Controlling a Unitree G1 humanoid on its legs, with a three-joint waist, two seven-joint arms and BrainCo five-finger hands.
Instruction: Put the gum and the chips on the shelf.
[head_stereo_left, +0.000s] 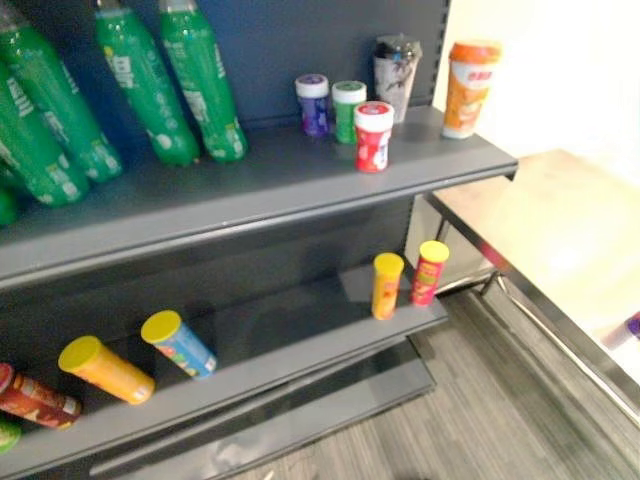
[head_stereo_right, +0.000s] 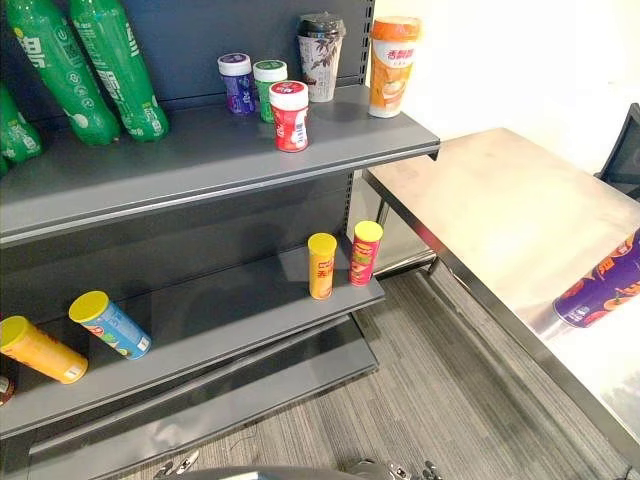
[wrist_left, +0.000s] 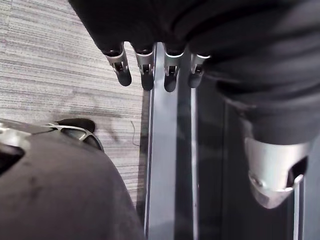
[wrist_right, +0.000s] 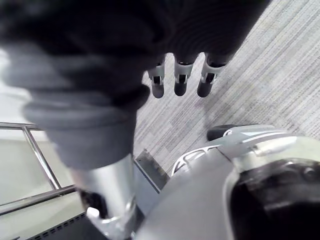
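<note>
Left robot hand (wrist_left: 144, 65) and right robot hand (wrist_right: 181, 82) hang above the carpet floor (wrist_right: 260, 70), fingers straight, loosely spread, holding nothing. Well apart from both hands: purple chips can (head_stereo_right: 600, 285) standing on the steel surface (head_stereo_right: 500, 210); red gum bottle (head_stereo_right: 290, 116) upright on the shelf (head_stereo_right: 200, 160).

red gum jar (head_stereo_left: 372, 137) on upper shelf (head_stereo_left: 250, 190)

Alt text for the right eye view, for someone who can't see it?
A purple chip can stands upright on a steel table, right of the shelves. The upper shelf holds green bottles, three gum jars and two cups; the lower shelf holds upright chip cans.
</note>
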